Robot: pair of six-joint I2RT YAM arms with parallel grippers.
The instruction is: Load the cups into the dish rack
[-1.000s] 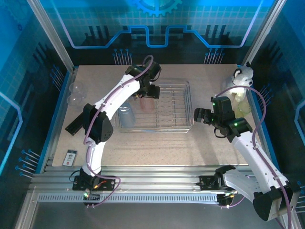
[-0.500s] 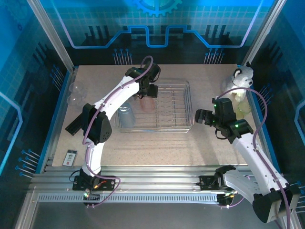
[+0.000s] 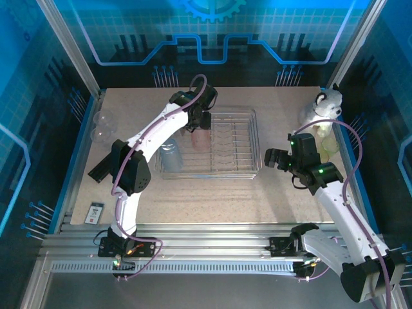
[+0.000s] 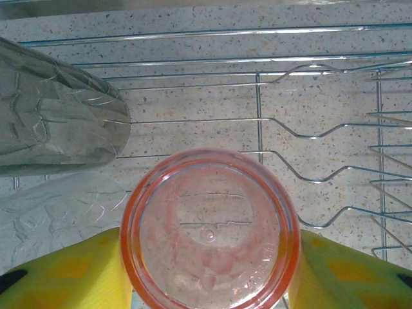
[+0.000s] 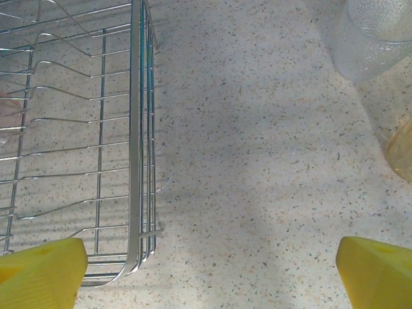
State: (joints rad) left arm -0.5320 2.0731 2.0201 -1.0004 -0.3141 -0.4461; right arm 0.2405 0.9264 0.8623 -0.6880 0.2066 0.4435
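Over the last second the left tool [image 3: 197, 127] had barely moved in the overhead frame, and the right tool [image 3: 270, 159] had stayed almost still, clear of the right rim of the rectangular silver wire dish rack [image 3: 257, 149]. In the left wrist view the yellow pads [image 4: 71, 273] sat against either side of the pink-red translucent plastic tumbler [image 4: 209, 232], base up, closed about it in the lower centre of the frame over the rack's wires. A grey translucent tumbler [image 4: 58, 109] stood in the rack at upper left, just beside it. So this cup looked only just gripped, with the lift still to come. The right tool stood wide open and held nothing, its fingers apart over bare bench [image 5: 257, 161]. A clear ribbed tumbler [image 5: 373, 38] and a yellow-green tumbler [image 5: 402, 151] waited near it at upper right, probably its next work
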